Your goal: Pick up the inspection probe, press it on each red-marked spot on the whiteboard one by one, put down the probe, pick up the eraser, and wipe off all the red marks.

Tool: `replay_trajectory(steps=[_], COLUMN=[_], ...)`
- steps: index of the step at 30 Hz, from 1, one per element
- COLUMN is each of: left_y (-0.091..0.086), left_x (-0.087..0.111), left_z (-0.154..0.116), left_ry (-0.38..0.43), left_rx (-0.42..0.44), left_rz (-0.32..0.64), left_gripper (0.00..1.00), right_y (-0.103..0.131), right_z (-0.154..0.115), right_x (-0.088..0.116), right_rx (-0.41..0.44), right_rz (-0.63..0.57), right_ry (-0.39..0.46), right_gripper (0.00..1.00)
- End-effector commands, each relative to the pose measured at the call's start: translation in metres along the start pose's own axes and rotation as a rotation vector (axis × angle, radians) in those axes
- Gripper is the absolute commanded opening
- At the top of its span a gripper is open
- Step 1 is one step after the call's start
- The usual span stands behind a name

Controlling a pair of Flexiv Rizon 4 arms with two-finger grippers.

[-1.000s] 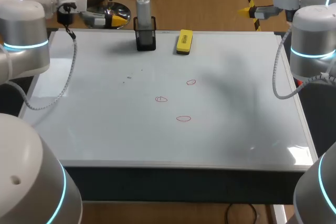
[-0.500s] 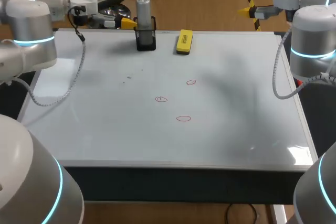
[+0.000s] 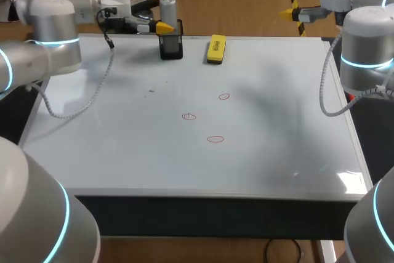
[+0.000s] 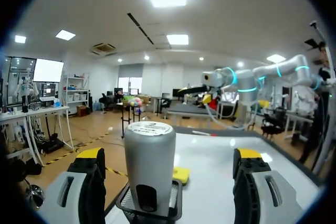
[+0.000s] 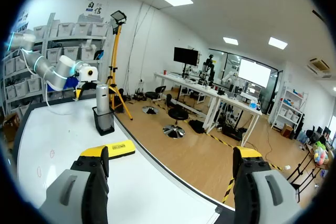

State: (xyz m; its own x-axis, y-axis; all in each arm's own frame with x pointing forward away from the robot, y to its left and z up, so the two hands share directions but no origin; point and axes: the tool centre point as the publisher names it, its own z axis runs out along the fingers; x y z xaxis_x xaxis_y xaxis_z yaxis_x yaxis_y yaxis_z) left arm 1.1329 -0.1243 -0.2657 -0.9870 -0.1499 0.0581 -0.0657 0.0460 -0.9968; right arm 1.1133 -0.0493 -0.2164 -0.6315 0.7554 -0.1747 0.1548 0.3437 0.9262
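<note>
The inspection probe (image 3: 168, 10), a grey cylinder, stands upright in a black mesh holder (image 3: 171, 48) at the whiteboard's far edge. My left gripper (image 3: 157, 24) is open just to its left. In the left wrist view the probe (image 4: 149, 166) rises between the open fingers of my left gripper (image 4: 170, 157), nearer one finger, with neither touching it. The yellow eraser (image 3: 216, 48) lies right of the holder. Three red marks (image 3: 224, 97), (image 3: 189, 116), (image 3: 215, 139) sit mid-board. My right gripper (image 3: 290, 12) hangs open past the far right edge, with nothing held (image 5: 170, 153).
The whiteboard (image 3: 123, 152) covers most of the table top. A few faint dark specks (image 3: 151, 92) lie left of the red marks. From the right wrist, the probe (image 5: 102, 103) and the eraser (image 5: 118, 149) show at the board's edge.
My left arm has swung to the right along the far edge, bringing its open gripper up to the probe. The right arm has not moved.
</note>
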Motion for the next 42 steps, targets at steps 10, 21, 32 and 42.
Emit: replay_trajectory(steps=[10,21,32,42], left_y=[0.016,0.016,0.015,0.006], left_x=[-0.009,-0.013,-0.01,-0.006], left_z=[0.03,0.031,0.031,0.027], left_ry=[0.094,0.068,0.057,0.049], left_rx=[0.025,0.035,0.033,0.048], left_rz=[-0.008,-0.009,-0.009,0.011], left_gripper=[1.0,0.83,0.15,0.0], right_y=[0.0,0.0,0.0,0.0], right_z=[0.0,0.0,0.0,0.0], right_x=[0.0,0.0,0.0,0.0], right_rx=[0.002,0.002,0.002,0.002], right_rz=[0.0,0.0,0.0,0.0], right_ry=[0.001,0.001,0.001,0.001], right_gripper=[1.0,1.0,1.0,1.0])
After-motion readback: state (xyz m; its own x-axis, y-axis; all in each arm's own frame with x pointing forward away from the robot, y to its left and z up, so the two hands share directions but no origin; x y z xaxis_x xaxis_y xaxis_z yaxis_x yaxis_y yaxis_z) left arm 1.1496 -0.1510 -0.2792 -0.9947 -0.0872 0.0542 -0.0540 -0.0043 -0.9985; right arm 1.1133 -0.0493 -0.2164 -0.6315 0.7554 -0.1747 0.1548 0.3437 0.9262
